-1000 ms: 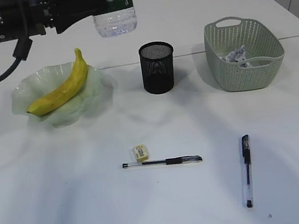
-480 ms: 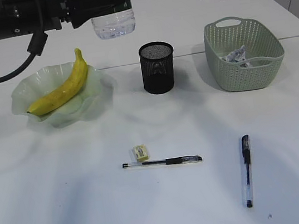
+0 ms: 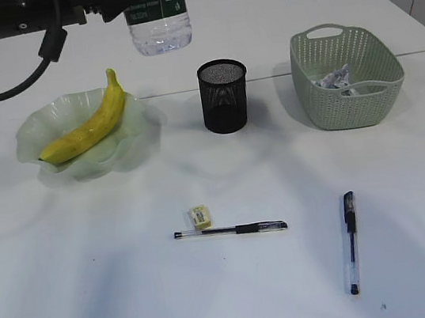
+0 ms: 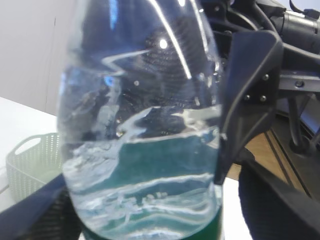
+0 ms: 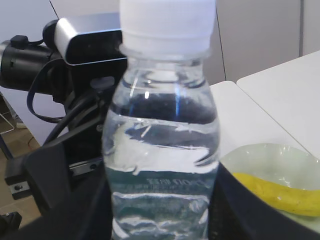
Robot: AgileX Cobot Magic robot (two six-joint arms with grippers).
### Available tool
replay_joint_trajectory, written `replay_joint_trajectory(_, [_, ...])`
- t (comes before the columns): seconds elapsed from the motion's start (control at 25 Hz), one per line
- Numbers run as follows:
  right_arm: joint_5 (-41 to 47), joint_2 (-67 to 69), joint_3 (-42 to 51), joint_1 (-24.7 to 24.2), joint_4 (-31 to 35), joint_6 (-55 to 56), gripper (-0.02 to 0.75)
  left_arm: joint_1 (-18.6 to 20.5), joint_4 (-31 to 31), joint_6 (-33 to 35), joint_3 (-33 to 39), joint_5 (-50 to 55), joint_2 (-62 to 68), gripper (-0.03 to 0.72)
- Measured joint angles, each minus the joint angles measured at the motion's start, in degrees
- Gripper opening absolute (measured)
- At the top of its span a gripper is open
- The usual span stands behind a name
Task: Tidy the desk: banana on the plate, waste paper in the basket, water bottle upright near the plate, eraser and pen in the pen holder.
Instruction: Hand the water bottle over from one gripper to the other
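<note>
Although most of the desk is already in order, you have the bottle step in hand and the small items untouched. Starting at the left, the banana (image 3: 89,126) lies in the plate (image 3: 137,138), so you can count that part done. To its right, the water bottle (image 3: 161,23) is held upright in the air, its base well clear of the surface (image 3: 98,304).

Your left pincer (image 4: 150,190) stands wide around the bottle's labelled body, one finger (image 4: 245,100) showing just beside the plastic with no clear squeeze on it. Your right pincer (image 5: 160,210) sits around the bottle higher up, below the white cap (image 5: 167,20), half closed and apparently gripping the bottle. My reading is that you are partway through a handover or release.

Moving right, the pen holder (image 3: 224,95) looks empty. In front of it the eraser (image 3: 199,216) lies on the surface just beside one pen (image 3: 231,230), and a second pen (image 3: 351,242) lies well apart to the right. All three remain to be loaded.

At the far right, crumpled waste paper (image 3: 337,79) is already in the basket (image 3: 381,106).
</note>
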Motion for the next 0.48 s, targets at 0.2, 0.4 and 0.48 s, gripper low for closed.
replay_joint_trajectory(0.2, [0.0, 0.0, 0.0, 0.0, 0.0, 0.0, 0.347, 0.0, 0.0, -0.1, -0.1, -0.3, 0.0, 0.619])
replay_joint_trajectory(0.4, [0.0, 0.0, 0.0, 0.0, 1.1, 0.1, 0.347, 0.0, 0.0, -0.1, -0.1, -0.3, 0.1, 0.582])
replay_joint_trajectory(0.48, [0.0, 0.0, 0.0, 0.0, 1.4, 0.1, 0.347, 0.0, 0.0, -0.1, -0.1, -0.3, 0.1, 0.571])
